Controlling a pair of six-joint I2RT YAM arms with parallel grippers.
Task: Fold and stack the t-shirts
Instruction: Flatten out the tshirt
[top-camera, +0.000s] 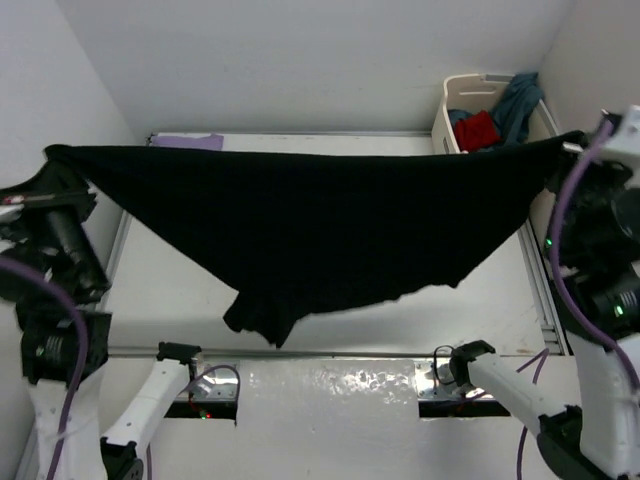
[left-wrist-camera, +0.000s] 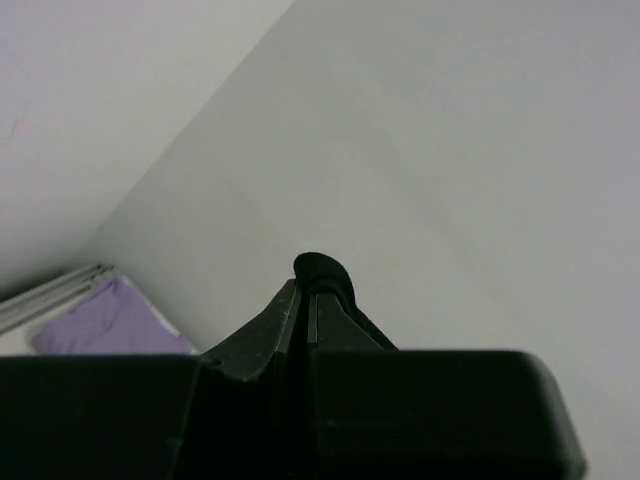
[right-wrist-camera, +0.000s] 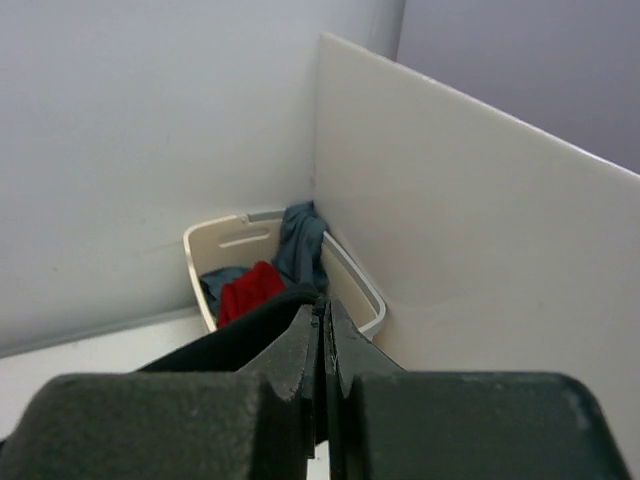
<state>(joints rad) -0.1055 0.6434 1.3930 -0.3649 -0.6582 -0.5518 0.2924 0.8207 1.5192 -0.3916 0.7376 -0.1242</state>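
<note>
The soft black cloth t-shirt (top-camera: 320, 230) hung stretched above the white counter (top-camera: 180, 290); you had the left jaws and the right jaws each closed on one end of it.

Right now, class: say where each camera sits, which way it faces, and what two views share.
Top external: above and behind the arms, looking down at the table; both arms stretch the black t-shirt.
Left wrist: faces the back wall; left pincer grips that t-shirt.
Right wrist: faces the corner basket; right pincer grips the t-shirt too.
Shared: top and right wrist both show the basket.
</note>
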